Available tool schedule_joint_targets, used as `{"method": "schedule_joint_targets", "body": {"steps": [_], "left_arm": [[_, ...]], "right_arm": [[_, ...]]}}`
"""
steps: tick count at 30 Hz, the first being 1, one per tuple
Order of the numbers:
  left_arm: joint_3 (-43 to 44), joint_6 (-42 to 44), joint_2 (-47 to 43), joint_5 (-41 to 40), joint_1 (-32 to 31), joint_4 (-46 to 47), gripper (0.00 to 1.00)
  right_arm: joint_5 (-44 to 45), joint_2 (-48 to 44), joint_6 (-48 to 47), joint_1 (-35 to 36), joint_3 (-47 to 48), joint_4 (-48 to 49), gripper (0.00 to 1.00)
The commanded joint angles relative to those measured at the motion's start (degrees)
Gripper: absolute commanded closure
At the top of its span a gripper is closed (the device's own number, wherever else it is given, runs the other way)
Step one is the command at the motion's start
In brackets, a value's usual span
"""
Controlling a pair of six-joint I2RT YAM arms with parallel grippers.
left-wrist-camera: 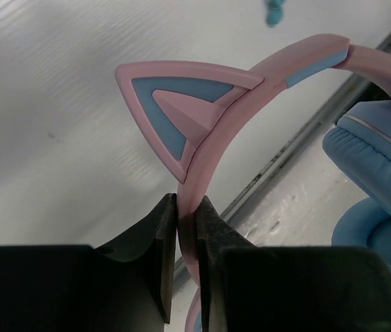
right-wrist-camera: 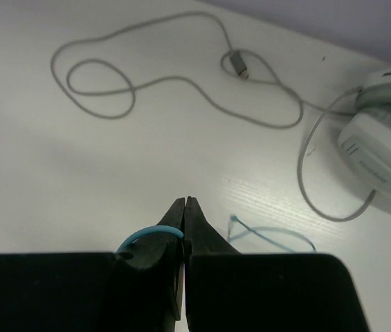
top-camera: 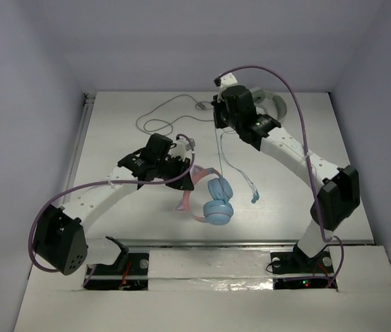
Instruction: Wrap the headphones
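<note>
Near the middle of the table's [top-camera: 112, 149] near edge sat one pair of headphones [top-camera: 216, 208], its two light blue earcups [top-camera: 219, 188] stacked close together and its pink headband [left-wrist-camera: 250, 90] arching up towards the left side. Of the two arms, the left gripper [left-wrist-camera: 187, 205] had its fingers [left-wrist-camera: 164, 235] clenched on the headband, one on each face of the band, just below the single pointed ear [left-wrist-camera: 181, 111] that showed in the left wrist view. Whether the earcups touched the table could not be told.

Further towards the far edge, the right gripper [right-wrist-camera: 185, 202] held its fingers pressed together on the thin light blue cable [right-wrist-camera: 273, 229], which looped out at either side of the tips; from there it trailed down towards the near edge, right of the earcups.

A second pair, white-grey headphones [top-camera: 276, 105], lay at the far right corner. Its one grey cable [top-camera: 155, 123] ran in loose loops along the far edge towards the left side, well apart from the blue cable.
</note>
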Motion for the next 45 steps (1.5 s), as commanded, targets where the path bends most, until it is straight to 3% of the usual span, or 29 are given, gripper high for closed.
{"method": "schedule_joint_targets", "body": {"steps": [1,12,21,27,31,35,45], "left_arm": [[0.9,-1.0,-0.6,11.2,-3.0,6.9,1.00],[4.2,-9.2,-5.3,12.5,-5.2,20.0,1.00],[7.1,-13.0,-10.0,0.0,-5.2,22.3,1.00],[6.2,-17.2,-12.7,-6.8,-5.2,27.4,1.00],[5.6,-19.2,-14.2,-10.7,-5.2,30.2,1.00],[6.2,-20.0,-15.3,-14.5,-5.2,31.4,1.00],[15.6,-18.0,-11.2,-16.7,-5.2,17.5,1.00]], "right_arm": [[-2.0,0.4,1.2,0.3,0.7,0.4,1.00],[-4.8,-6.0,5.5,-0.2,-13.4,4.5,1.00],[-10.7,-12.1,9.4,-0.2,-24.4,9.2,1.00],[-23.5,-15.5,12.8,-0.2,-33.2,20.4,0.97],[-38.4,-16.7,17.4,-0.2,-42.6,38.4,0.93],[-46.5,-15.4,23.8,-0.2,-46.3,51.4,0.90],[-59.8,-10.4,33.2,-0.2,-50.7,68.7,0.89]]}}
